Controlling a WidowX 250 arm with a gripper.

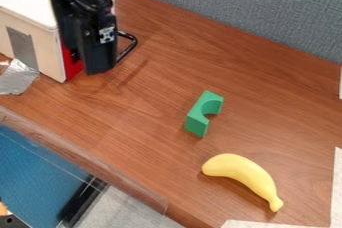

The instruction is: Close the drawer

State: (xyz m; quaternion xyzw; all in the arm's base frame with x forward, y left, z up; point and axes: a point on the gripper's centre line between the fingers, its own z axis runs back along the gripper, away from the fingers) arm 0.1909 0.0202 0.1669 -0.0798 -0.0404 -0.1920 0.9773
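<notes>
- Black and upright, the tool [99,54] hangs low over the desk [153,92], close against the drawer's side of the pale box [50,47]; we cannot tell how far open it is or whether it has hold of anything.
- Just beside the tool, on the box's red face, we see part of the drawer [69,68]; the tool hides the rest, so we cannot tell how far out it stands.
- A black loop [135,43] juts out from behind the tool, on the side away from the box.
- We see the green block [195,123] well apart from the tool, and the banana [242,170] farther from it.
</notes>
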